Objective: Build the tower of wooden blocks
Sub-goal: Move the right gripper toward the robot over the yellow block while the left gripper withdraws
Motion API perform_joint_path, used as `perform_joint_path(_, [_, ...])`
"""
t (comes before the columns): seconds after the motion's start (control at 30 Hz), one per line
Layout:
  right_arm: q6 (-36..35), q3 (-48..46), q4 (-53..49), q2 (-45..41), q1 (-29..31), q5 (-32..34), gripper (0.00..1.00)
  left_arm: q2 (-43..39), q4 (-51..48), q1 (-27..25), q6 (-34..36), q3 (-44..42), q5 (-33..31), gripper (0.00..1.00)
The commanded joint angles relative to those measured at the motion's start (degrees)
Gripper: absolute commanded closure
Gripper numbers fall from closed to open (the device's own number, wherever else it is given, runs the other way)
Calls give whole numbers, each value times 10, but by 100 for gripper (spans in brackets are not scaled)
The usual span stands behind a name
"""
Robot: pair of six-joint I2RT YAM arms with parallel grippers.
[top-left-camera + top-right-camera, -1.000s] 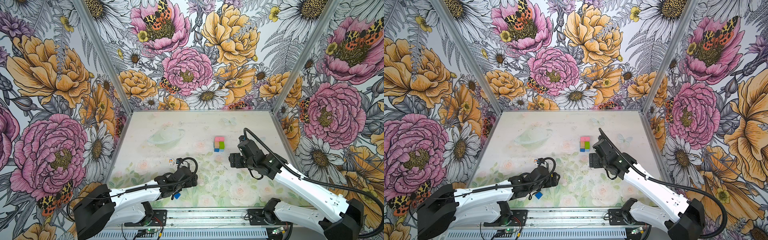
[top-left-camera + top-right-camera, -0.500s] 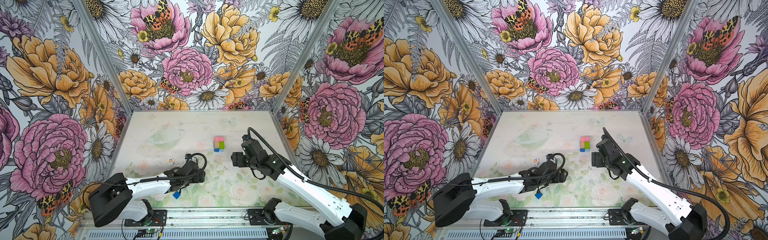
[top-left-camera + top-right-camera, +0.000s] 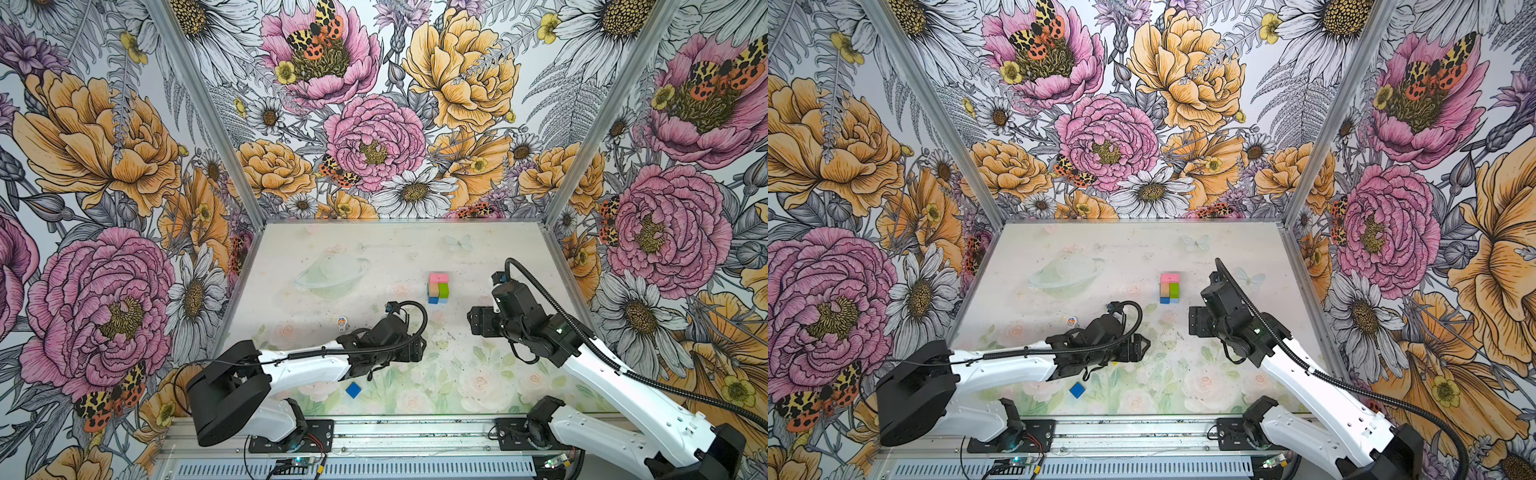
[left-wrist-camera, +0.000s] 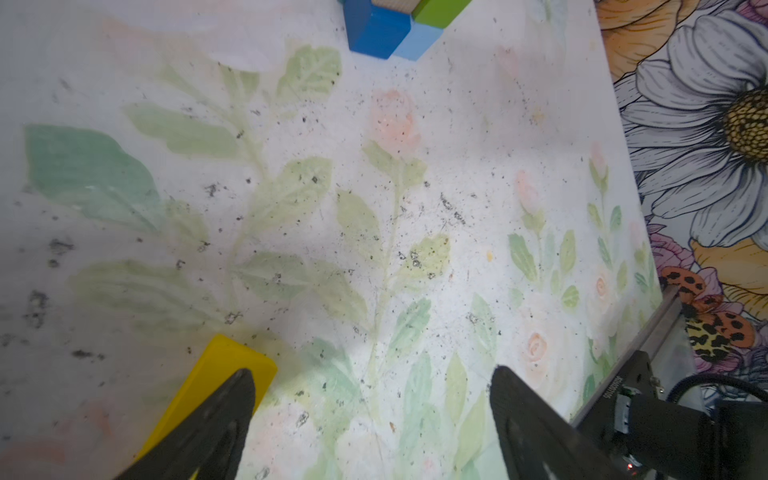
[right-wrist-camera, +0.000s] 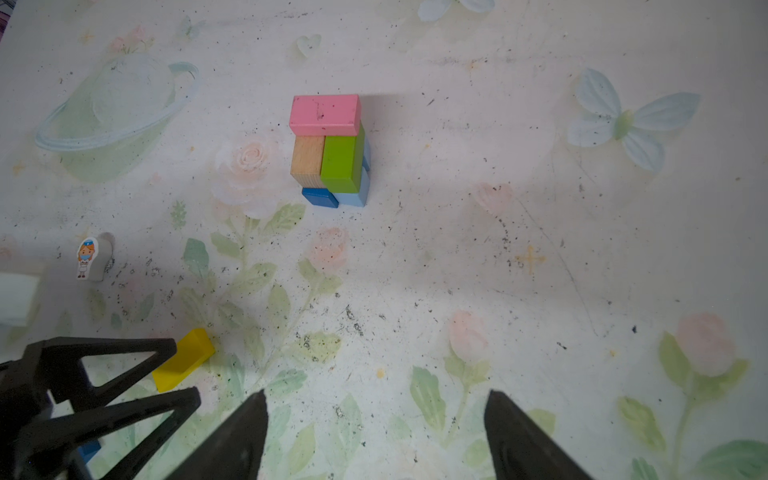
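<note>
Left gripper [image 4: 372, 372] spread empty beside yellow brick [image 4: 208, 374], likely lining up a grasp; wood block tower [image 3: 438, 286] at its one o'clock; right gripper [image 5: 374, 392] parted, empty, standing clear.

Both top views look steeply down from high above the near edge of the table [image 3: 374, 245], taking in the whole cell and its flowered walls [image 3: 374, 124]; their fields nearly coincide, offset slightly sideways. The left wrist view sits low and close, looking obliquely across the tabletop past the left gripper [image 4: 370, 395] and cropping the tower [image 4: 376, 31] to its base. The right wrist view, higher and farther back, looks past the right gripper [image 5: 374, 407] at the whole tower. Both wrist views share the yellow brick [image 5: 183, 359].
</note>
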Motion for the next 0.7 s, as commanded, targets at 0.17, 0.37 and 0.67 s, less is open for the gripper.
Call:
perform_joint_path(0.17, [-6, -7, 16, 28, 25, -23, 21, -182, -182, 26, -12, -50, -115, 8])
perform_joint_path(0.37, [11, -19, 95, 76, 93, -57, 26, -335, -200, 97, -50, -138, -84, 10])
perform_joint_path(0.67, [13, 7, 195, 211, 212, -48, 23, -456, -251, 157, -54, -178, -45, 10])
